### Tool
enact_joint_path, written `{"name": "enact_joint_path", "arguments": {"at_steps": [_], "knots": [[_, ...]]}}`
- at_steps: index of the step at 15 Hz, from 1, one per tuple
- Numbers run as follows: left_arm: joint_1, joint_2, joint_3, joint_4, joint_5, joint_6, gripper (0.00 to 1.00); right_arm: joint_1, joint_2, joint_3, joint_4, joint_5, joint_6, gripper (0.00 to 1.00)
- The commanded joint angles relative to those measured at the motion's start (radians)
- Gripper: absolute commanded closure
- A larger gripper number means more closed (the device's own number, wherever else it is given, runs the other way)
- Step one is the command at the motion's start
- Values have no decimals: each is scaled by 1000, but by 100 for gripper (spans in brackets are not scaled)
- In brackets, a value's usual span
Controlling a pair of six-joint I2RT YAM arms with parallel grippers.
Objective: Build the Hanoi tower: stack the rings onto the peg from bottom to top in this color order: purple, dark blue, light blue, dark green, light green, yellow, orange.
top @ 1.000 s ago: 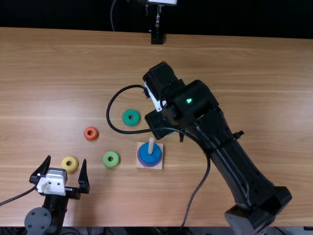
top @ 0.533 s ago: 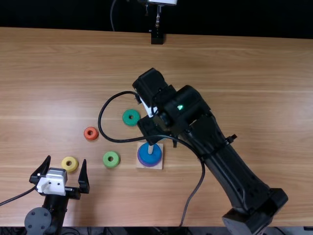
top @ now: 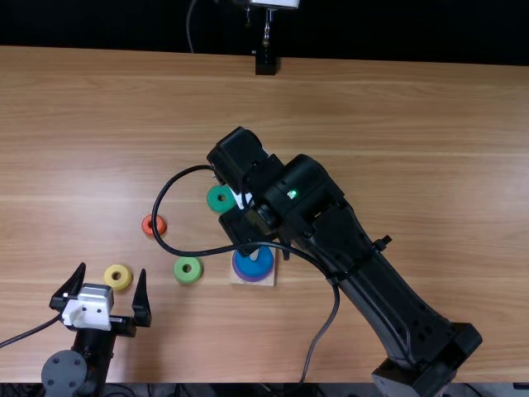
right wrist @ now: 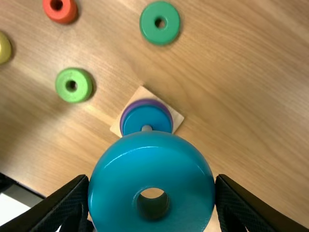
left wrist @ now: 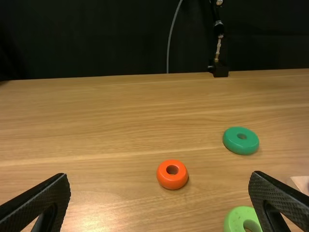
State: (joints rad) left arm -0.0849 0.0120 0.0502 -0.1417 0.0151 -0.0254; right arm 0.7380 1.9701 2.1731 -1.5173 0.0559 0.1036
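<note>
Jaws: right gripper [top: 241, 228] clamped on light blue ring [right wrist: 152, 169] | left gripper [top: 113, 268] spread apart | dark blue ring [right wrist: 147, 117] atop purple ring [right wrist: 145, 102] on peg [right wrist: 147, 128]

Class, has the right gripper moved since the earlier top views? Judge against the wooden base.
Yes: against the wooden base in the top view, the right gripper has shifted left.

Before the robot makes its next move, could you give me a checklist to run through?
1. Right end effector grips light blue ring: ok.
2. Purple ring under dark blue ring on peg: ok.
3. Held ring's hole lined up with peg: cannot tell.
4. Dark green ring, next in order, lying on table: ok.
5. Left end effector away from peg: ok.
</note>
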Motion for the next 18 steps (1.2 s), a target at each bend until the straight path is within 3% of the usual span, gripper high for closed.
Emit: {"name": "enact_joint_path", "arguments": {"at_steps": [1,12,15,18], "knots": [[8,-12,-50,-11,3,11,0,3,-28,14,-24,-6,5,100],[8,-12,-50,-11,3,11,0,-2,-28,-44,-36,-8,18,100],[8,-12,-50,-11,3,11,0,-2,-28,-91,10,-10,82,100],[8,-12,-50,-11,3,11,0,-2,-30,-107,55,-14,82,100]]}}
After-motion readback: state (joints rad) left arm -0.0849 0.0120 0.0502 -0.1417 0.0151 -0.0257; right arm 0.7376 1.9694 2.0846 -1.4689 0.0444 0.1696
